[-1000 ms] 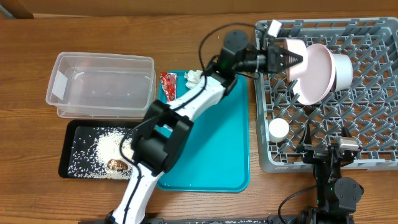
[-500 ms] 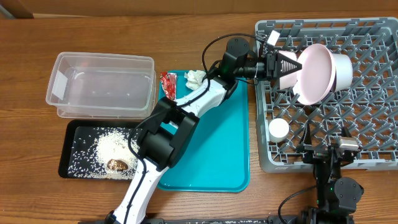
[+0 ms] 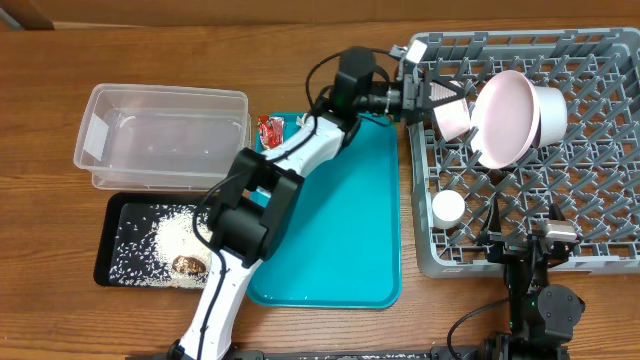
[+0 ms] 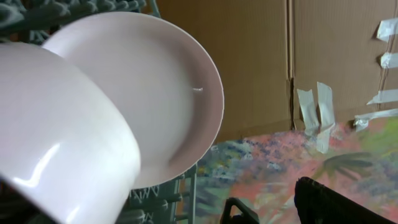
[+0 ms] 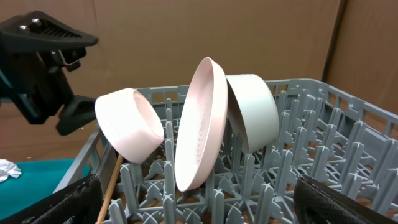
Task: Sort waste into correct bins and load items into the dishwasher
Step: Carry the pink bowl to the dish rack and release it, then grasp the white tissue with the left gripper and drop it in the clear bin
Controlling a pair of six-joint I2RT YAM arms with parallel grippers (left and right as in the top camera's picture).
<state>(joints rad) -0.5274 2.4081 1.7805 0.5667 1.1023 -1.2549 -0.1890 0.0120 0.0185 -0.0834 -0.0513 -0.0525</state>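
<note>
The left fingers [image 5: 62, 36] stand apart with nothing clamped between them, reaching over the far-left corner of the grey dish rack [image 3: 590, 230]. Just past their tips a small white bowl [image 3: 450, 118] leans on the pegs. It looks free of them, though from the right wrist view the lower finger sits very close to its rim. Right behind that bowl the big white plate [image 3: 503, 120] stands on edge between the pegs. A second white bowl [image 3: 548, 112] is tipped up against the plate's far side. A thin wooden chopstick [image 5: 109, 186] pokes up under the first bowl. Nearer the front of the rack a small white cup [image 3: 448, 207] sits by itself.

The right fingers [image 5: 345, 199] are spread wide and hold nothing. That arm is parked low at the rack's front edge.

The left arm stretches across the teal tray [image 3: 340, 240]. A crumpled red wrapper [image 3: 270, 131] lies on the tray's far-left corner. A bit of white tissue [image 5: 5, 168] shows on the teal at the edge of the right wrist view.

Left of the tray, on the bench [image 3: 60, 60], is the clear tub [image 3: 165, 95]. The black tray [image 3: 105, 240] lies just in front of it with white rice [image 3: 175, 235] and a brown scrap [image 3: 188, 264] scattered inside.
</note>
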